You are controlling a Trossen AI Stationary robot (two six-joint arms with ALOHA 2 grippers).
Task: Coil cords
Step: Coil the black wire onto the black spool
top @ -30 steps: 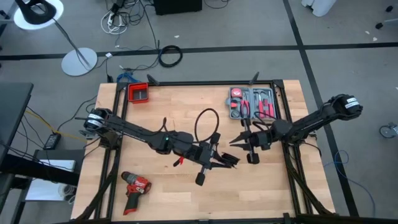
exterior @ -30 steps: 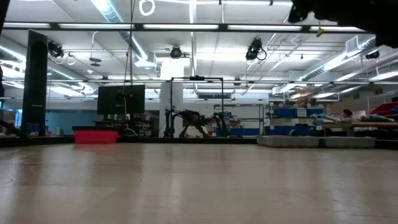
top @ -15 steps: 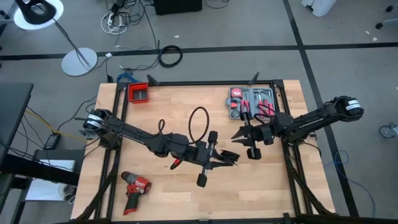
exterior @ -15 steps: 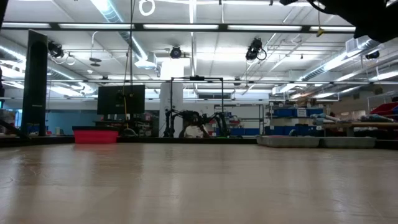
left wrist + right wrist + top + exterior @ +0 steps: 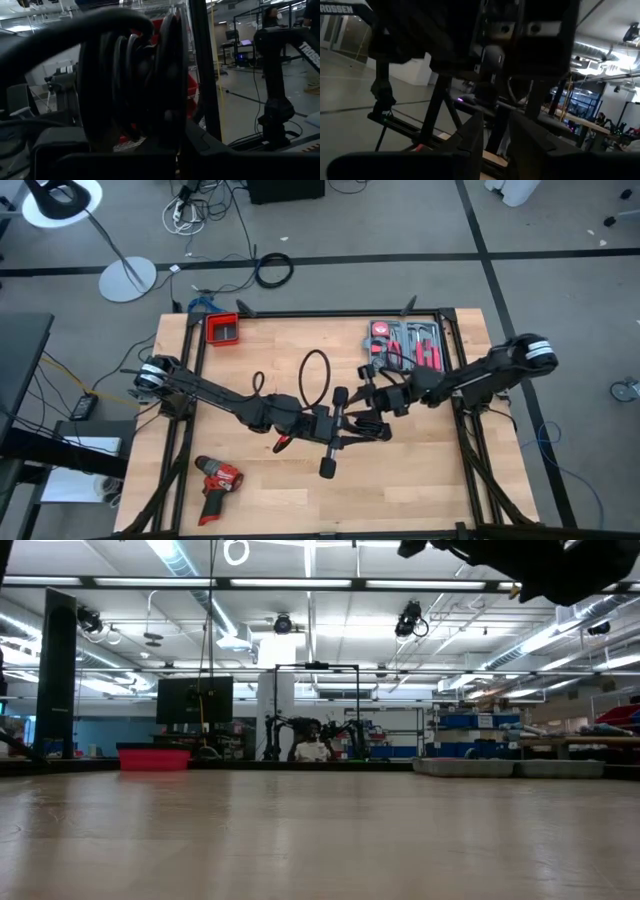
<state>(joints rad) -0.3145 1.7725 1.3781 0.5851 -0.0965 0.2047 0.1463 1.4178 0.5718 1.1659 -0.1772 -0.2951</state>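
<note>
My left arm's own cable stands up as an oval loop over the table's middle, with a smaller loop (image 5: 258,385) to its left. My left gripper (image 5: 366,432) is at the table's middle, shut on the cord's coiled turns (image 5: 127,75), which fill the left wrist view. My right gripper (image 5: 368,402) has come in from the right and is close against the left gripper. Its fingers (image 5: 470,137) stand almost together. Only a dark arm (image 5: 520,565) shows at the top of the low view. My left gripper holds several turns of the cord (image 5: 150,85) side by side between its two fingers. The fingers lie level and point toward the table's right. The oval loop rises from the left arm's wrist, clear of the table. My right gripper's fingers come level from the table's right, with a thin dark strand (image 5: 498,131) in the narrow gap between them. The left gripper's body hides the rest of the cord there.
A red drill (image 5: 218,478) lies near the front left. A small red bin (image 5: 223,329) stands at the far left corner. An open tool case (image 5: 405,345) lies at the far right. A thicker black cable ring (image 5: 273,271) lies on the floor beyond the table.
My right gripper has gone toward the table's left and now stands right beside the left gripper. The left arm's cable loop has shifted left and grown narrower. The left gripper has kept its hold on the coil.
</note>
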